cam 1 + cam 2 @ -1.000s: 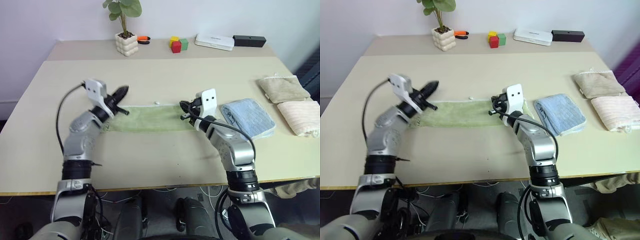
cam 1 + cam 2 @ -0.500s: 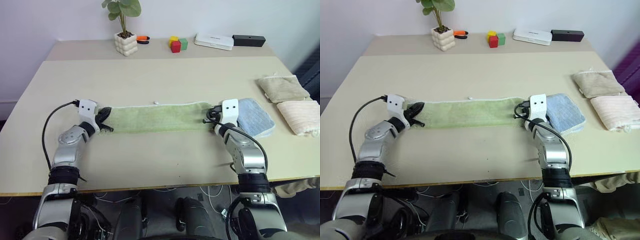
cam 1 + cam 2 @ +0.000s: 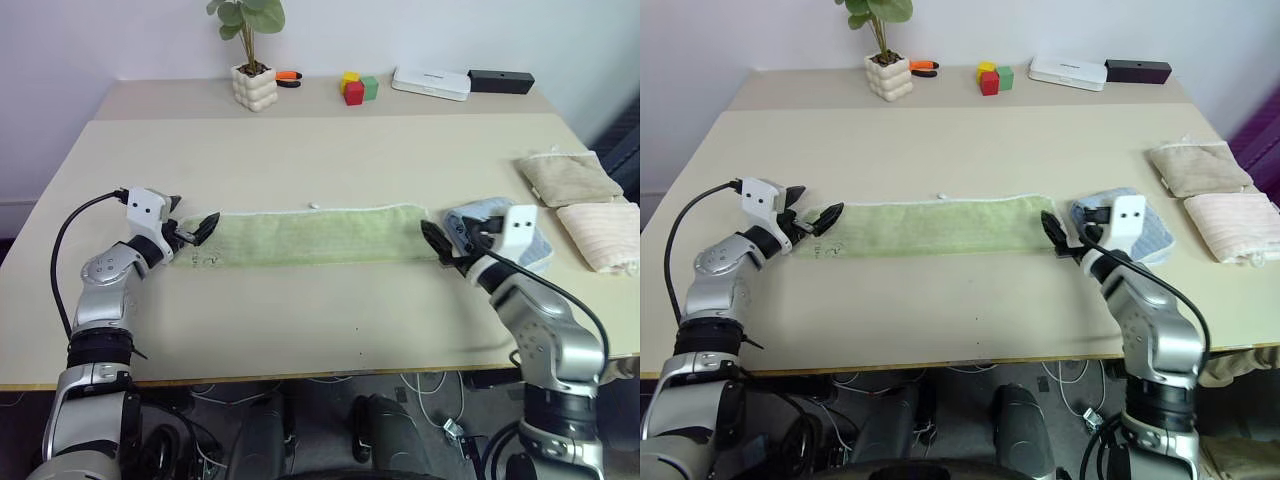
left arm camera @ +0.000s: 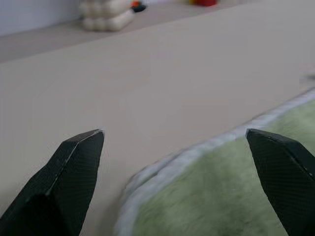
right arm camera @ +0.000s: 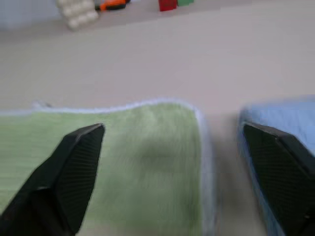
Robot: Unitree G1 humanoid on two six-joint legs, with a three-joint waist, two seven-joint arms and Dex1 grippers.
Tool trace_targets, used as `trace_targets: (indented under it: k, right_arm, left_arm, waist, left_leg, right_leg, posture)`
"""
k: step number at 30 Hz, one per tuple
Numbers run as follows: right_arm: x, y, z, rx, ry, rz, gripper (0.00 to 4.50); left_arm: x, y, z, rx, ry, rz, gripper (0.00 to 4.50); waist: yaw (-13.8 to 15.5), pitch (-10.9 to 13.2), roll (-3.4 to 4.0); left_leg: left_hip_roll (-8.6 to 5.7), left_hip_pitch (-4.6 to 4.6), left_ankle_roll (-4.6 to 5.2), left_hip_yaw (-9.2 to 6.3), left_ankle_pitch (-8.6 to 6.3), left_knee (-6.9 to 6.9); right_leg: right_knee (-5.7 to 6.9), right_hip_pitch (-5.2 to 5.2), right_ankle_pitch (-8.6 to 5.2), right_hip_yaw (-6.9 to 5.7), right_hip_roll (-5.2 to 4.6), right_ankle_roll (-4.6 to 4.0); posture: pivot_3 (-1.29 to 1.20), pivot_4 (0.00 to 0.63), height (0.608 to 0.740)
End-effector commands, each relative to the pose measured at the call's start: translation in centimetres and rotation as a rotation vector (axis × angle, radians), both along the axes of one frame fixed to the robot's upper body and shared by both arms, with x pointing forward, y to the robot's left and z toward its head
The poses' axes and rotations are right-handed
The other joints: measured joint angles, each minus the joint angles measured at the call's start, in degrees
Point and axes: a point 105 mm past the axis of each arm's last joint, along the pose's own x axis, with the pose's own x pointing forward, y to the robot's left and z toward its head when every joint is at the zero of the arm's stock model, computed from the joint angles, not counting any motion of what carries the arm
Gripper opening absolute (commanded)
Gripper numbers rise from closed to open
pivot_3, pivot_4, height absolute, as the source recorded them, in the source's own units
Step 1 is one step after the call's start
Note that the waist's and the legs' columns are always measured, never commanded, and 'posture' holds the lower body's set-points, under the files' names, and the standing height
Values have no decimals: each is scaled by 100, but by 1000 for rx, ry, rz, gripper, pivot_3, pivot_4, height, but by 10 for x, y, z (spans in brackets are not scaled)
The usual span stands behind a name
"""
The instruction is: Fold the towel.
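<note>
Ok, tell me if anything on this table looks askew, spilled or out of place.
Nothing stands out. The light green terry cloth towel lies flat in a long strip on the beige wooden table, its edges fairly straight. The light blue folded towel, beige folded towel and pink folded towel sit neatly at the right side.

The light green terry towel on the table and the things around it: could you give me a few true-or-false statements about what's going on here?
1. The light green terry towel lies stretched out in a long strip on the beige table. True.
2. The left gripper is clamped shut on the towel. False: its fingers stand open at the towel's end.
3. The right gripper is open, at the towel's other end. True.
4. The light blue folded towel lies on top of the green one. False: it lies beside its end.
5. A potted plant stands at the table's far side. True.
</note>
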Motion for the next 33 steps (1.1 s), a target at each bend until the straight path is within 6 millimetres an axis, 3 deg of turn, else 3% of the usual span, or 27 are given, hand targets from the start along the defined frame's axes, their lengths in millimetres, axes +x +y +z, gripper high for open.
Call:
trace_targets:
  k: [1, 2, 7, 13, 22, 25, 29, 32, 33]
  right_arm:
    - [-23, 18, 9, 186, 42, 122, 4500]
    - [-28, 20, 5, 265, 80, 131, 4500]
    - [-36, 15, -10, 285, 181, 73, 4500]
    - [-22, 8, -26, 369, 259, -64, 4500]
    - [1, 3, -33, 563, 297, -158, 4500]
    - [7, 8, -44, 455, 337, -138, 4500]
    - [16, 7, -52, 483, 353, -164, 4500]
    - [25, 11, -49, 531, 339, -176, 3680]
    - [28, 14, -49, 538, 341, -181, 3212]
  left_arm:
    - [-13, -18, 32, -6, -95, -192, 4442]
    - [-18, -24, 38, -1, -107, -251, 4442]
    - [-34, -39, 50, 14, -96, -446, 4442]
    - [-63, -53, 49, 35, -5, -663, 4442]
    - [-67, -54, 52, 37, -3, -660, 4442]
    - [-67, -53, 53, 33, -15, -636, 4442]
    - [-68, -52, 52, 33, -24, -607, 4442]
    - [-69, -51, 50, 37, -25, -593, 4500]
    - [-70, -51, 50, 36, -25, -592, 4500]
  waist:
    - [-1, 0, 0]
    - [3, 0, 0]
    - [14, 0, 1]
    - [-2, 0, 2]
    - [-4, 1, 3]
    - [-11, 0, 3]
    - [-13, -6, -4]
    - [-15, -8, -6]
    - [-15, -8, -5]
  left_leg:
    - [1, 1, 0, -3, -1, 0]
    - [3, 1, 1, -4, -1, -2]
    - [1, -2, 4, -2, -3, -8]
    - [1, -3, 6, 1, -4, -22]
    - [-5, 0, 6, 5, -3, -34]
    - [-5, 3, 6, 6, -3, -37]
    - [-4, 11, 6, 7, -3, -39]
    - [-2, 15, 6, 7, -3, -39]
    - [-2, 15, 6, 7, -2, -39]
  right_leg:
    - [0, 0, 0, 0, 0, 0]
    - [-2, 0, -1, 0, -1, -1]
    - [-21, 1, 0, 1, -4, 0]
    - [-47, 4, 0, 2, -1, 0]
    - [-57, 5, 1, 4, 1, 2]
    - [-57, 5, 1, 5, 2, 2]
    - [-58, 11, 1, 5, 4, 2]
    - [-59, 14, 1, 6, 4, 1]
    - [-59, 14, 1, 6, 5, 1]
  posture:
    - [0, 150, 740]
    - [0, 150, 740]
    - [0, 150, 740]
    - [0, 150, 740]
    - [0, 150, 740]
    - [0, 150, 740]
    - [0, 150, 740]
    - [0, 150, 740]
    - [0, 150, 740]
